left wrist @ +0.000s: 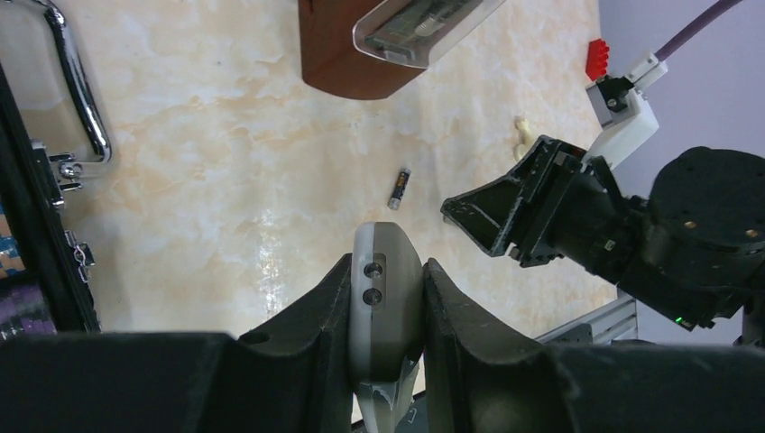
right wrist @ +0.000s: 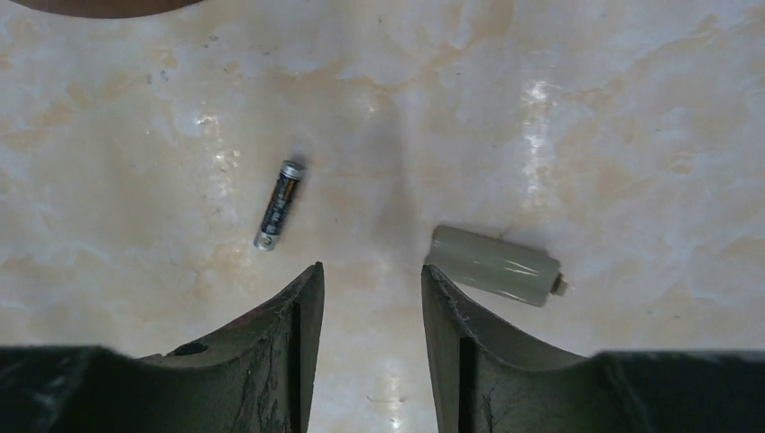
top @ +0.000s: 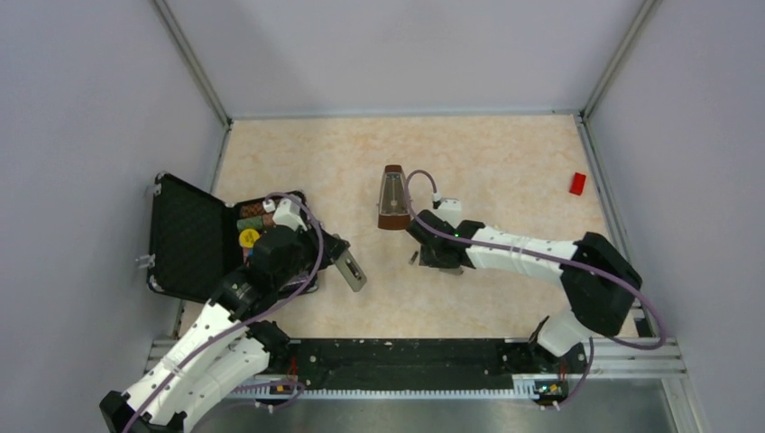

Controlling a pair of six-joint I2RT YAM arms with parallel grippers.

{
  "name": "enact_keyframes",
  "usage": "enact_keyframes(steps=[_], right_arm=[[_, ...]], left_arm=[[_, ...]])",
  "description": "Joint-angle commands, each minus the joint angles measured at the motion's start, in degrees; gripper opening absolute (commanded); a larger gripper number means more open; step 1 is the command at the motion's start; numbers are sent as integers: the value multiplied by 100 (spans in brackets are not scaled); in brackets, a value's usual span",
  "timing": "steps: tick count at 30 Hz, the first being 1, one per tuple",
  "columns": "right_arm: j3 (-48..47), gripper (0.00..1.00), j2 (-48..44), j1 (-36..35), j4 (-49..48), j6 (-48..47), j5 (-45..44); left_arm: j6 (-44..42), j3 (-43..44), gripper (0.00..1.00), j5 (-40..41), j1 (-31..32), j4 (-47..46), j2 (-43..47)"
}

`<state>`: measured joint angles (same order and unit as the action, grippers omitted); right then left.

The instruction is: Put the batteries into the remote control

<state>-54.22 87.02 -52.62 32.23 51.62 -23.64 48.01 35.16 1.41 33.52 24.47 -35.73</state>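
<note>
Hovering open and empty, the right gripper (right wrist: 370, 275) had one battery (right wrist: 278, 205) lying just ahead-left of its tips while the left gripper (left wrist: 388, 266) clamped the remote control (left wrist: 386, 311); battery pick-up looked next, calling for a leftward shift before closing.

Beige marbled tabletop (top: 505, 153) spreads beneath and ahead of the right gripper (right wrist: 372, 271). Pale lilac walls (top: 397, 45) close it in beyond and to either side, joined by aluminium corner posts (top: 192, 63). Soft glare spots the surface.
</note>
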Motion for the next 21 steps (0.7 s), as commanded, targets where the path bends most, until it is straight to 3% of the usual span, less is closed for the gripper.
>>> enact_keyframes(steps=[1,7,21], right_arm=[[-676,43,543,-257,-429,736,-511],[-995,44,1112,-399,-167,1343,-789],[-1691,39,2197,-718,658,1639,-1360]], left_arm=[[63,-64,0,294,-6,-249,21],[69,31,0,578,-39,-77,-73],[-170,231,0,866,-71,502,268]])
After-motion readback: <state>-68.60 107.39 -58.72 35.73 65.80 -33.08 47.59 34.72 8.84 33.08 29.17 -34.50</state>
